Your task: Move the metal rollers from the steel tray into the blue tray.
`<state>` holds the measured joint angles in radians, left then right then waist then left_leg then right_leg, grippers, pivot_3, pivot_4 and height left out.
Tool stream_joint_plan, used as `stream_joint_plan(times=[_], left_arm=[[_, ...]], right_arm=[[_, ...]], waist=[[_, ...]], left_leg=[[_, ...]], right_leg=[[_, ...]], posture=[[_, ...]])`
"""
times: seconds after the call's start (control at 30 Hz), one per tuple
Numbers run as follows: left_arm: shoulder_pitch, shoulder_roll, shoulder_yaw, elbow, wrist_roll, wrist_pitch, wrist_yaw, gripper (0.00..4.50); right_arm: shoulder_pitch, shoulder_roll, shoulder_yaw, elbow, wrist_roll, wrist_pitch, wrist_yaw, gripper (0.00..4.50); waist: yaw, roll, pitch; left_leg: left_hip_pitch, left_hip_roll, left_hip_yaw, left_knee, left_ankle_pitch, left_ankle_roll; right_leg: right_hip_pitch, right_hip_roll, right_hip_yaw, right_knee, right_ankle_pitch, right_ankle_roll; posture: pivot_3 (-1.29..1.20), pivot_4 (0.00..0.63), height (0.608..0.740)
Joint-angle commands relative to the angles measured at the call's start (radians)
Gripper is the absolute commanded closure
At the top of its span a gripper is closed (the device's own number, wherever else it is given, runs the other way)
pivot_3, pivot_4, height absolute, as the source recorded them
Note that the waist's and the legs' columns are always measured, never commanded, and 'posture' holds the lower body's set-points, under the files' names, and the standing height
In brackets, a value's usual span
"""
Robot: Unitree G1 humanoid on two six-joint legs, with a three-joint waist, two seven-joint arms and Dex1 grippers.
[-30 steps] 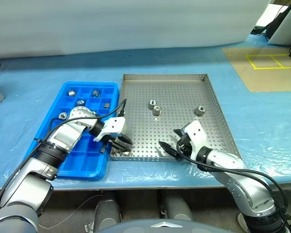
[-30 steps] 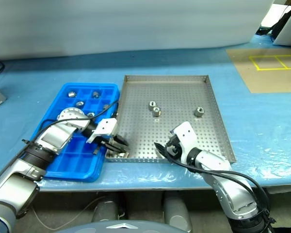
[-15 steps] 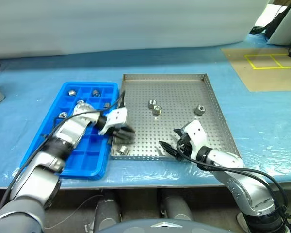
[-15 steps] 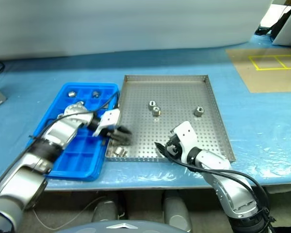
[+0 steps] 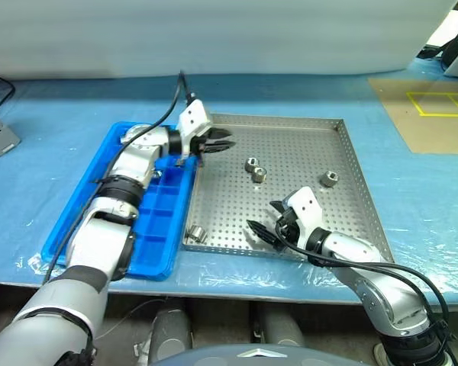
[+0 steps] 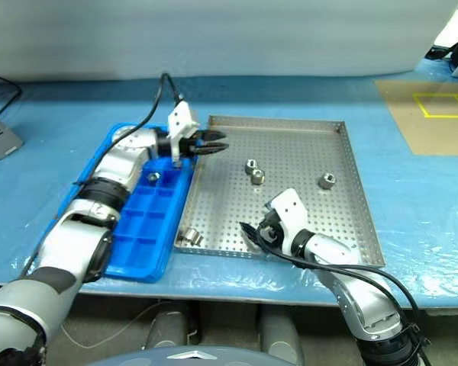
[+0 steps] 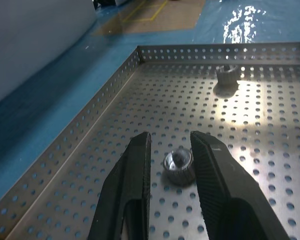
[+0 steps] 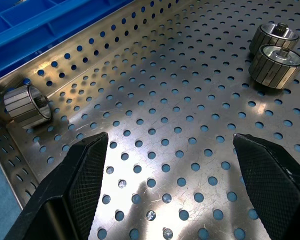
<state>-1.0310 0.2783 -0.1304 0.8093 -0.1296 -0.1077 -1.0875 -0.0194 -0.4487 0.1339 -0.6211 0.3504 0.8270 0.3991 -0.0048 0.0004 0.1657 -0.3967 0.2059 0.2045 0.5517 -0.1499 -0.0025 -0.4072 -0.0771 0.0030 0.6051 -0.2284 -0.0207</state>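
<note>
Steel tray [image 5: 290, 206]: holds four metal rollers [image 5: 255, 170].
Left gripper [image 5: 223, 142]: narrow, empty, over far-left corner.
Right gripper [image 5: 264, 220]: wide, empty, near edge.

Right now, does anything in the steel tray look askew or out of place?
One metal roller lies tipped on its side in the near-left corner of the steel tray, while the other three stand on end farther in. Nothing looks spilled or damaged.
</note>
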Motion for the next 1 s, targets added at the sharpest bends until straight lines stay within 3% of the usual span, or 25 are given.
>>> stream_joint_plan(times=[0.03,0.37,0.53,0.63,0.83,1.0], left_arm=[[-0.073,-0.047,0.030,0.027,-0.006,0.001,0.061,3.17],[-0.207,-0.155,-0.090,0.402,0.276,-0.119,0.439,3.17],[-0.211,-0.216,-0.099,0.451,0.320,-0.141,0.492,3.17],[-0.211,-0.236,-0.062,0.456,0.292,-0.136,0.456,2.59],[-0.204,-0.253,-0.059,0.451,0.299,-0.111,0.384,0.70],[-0.178,-0.263,-0.093,0.460,0.347,-0.110,0.417,0.70]], right_arm=[[0.009,0.012,-0.015,-0.032,0.014,-0.010,-0.003,0.34],[0.016,0.035,-0.028,-0.059,0.015,-0.003,-0.035,0.34],[0.030,0.045,-0.024,-0.069,0.014,0.000,-0.054,0.34],[0.039,0.049,-0.017,-0.077,0.013,0.001,-0.059,0.34],[0.059,0.048,-0.012,-0.086,0.005,0.004,-0.073,0.34],[0.066,0.043,-0.005,-0.083,0.000,-0.002,-0.074,0.34]], waist=[[-0.003,0.000,0.000],[-0.016,-0.001,0.000],[-0.011,-0.001,0.001],[-0.012,-0.001,0.001],[-0.017,-0.001,0.001],[-0.018,-0.001,0.001]], left_leg=[[0.000,0.000,0.000,0.001,0.000,0.000],[0.000,0.000,-0.003,0.005,0.000,-0.001],[-0.008,0.000,-0.004,0.010,-0.001,0.002],[-0.007,0.000,-0.003,0.010,-0.002,0.003],[-0.006,0.000,-0.003,0.010,-0.002,0.002],[-0.007,0.000,-0.004,0.010,-0.002,0.003]], right_leg=[[0.000,0.000,0.000,0.000,0.000,0.000],[0.000,0.001,0.000,0.000,0.001,0.003],[-0.004,0.001,0.000,0.000,0.002,0.003],[-0.003,0.000,0.000,0.000,0.002,0.003],[-0.003,0.001,0.000,0.001,0.002,0.004],[-0.003,0.000,0.000,0.000,0.002,0.004]], posture=[[-0.43,0.150,0.740],[-0.47,0.150,0.740],[-0.49,0.150,0.740],[-0.50,0.150,0.740],[-0.50,0.150,0.740],[-0.51,0.150,0.740]])
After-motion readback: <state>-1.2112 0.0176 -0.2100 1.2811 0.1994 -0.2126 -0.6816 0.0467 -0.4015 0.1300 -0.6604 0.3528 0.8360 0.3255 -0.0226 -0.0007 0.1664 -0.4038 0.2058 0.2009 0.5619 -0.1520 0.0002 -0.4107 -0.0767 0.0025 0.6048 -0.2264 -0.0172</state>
